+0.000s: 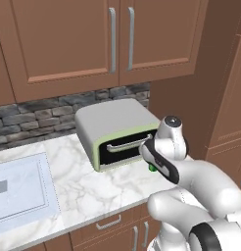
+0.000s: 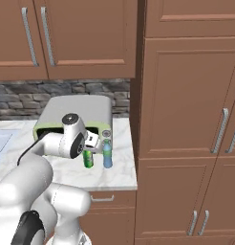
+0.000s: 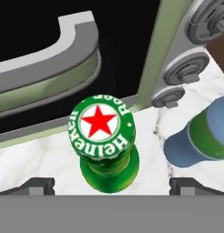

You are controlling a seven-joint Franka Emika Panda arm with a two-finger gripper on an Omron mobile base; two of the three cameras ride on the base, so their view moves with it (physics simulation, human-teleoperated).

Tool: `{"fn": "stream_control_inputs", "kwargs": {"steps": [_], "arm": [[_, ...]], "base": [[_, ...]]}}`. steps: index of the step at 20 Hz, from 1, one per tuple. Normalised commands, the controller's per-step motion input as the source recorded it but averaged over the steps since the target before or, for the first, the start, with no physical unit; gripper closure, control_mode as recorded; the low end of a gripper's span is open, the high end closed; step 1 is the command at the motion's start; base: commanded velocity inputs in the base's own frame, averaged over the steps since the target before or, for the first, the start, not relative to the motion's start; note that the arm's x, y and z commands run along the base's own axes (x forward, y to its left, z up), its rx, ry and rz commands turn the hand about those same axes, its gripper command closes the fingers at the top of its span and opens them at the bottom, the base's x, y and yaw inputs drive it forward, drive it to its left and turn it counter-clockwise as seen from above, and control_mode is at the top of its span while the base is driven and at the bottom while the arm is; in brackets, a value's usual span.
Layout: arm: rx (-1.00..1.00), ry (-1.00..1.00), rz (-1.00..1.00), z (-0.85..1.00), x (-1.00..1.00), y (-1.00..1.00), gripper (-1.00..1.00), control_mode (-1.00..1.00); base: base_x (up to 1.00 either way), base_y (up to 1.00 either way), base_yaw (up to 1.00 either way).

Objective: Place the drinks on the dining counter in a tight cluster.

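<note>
A slim green bottle with a red star on its cap stands upright on the marble worktop, just in front of a toaster oven. My gripper hangs open right above it, a fingertip low on either side of the bottle, apart from it. From the right base view the gripper sits over the green bottle. A small pale-blue bottle stands upright close beside it, also seen as the pale-blue bottle. The mustard-amber bottle and the dining counter are out of view.
The grey toaster oven with pale-green front and bar handle stands directly behind the bottles. A sink lies at the worktop's left. Tall brown cabinets wall off the right end; wall cabinets hang overhead.
</note>
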Motion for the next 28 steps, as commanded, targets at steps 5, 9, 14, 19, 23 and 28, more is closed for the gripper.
{"fn": "stream_control_inputs", "kwargs": {"steps": [5,9,14,19,23,28], "arm": [[0.0,0.0,0.0,0.0,0.12,0.0,-1.0,-1.0],[0.0,0.0,0.0,-0.08,0.01,0.0,-1.0,-1.0],[0.0,0.0,0.0,-0.15,0.0,0.0,-1.0,-1.0],[0.0,0.0,0.0,-0.09,0.0,0.0,-1.0,-1.0],[0.0,-0.01,0.0,0.0,0.0,0.0,-1.0,-1.0],[0.0,-0.12,0.0,-0.02,0.0,0.0,-1.0,-1.0]], "base": [[0.0,0.0,0.0],[0.0,0.0,0.0],[0.0,0.0,0.0],[0.0,0.0,0.0],[0.0,0.0,0.0],[0.0,0.0,0.0]]}}
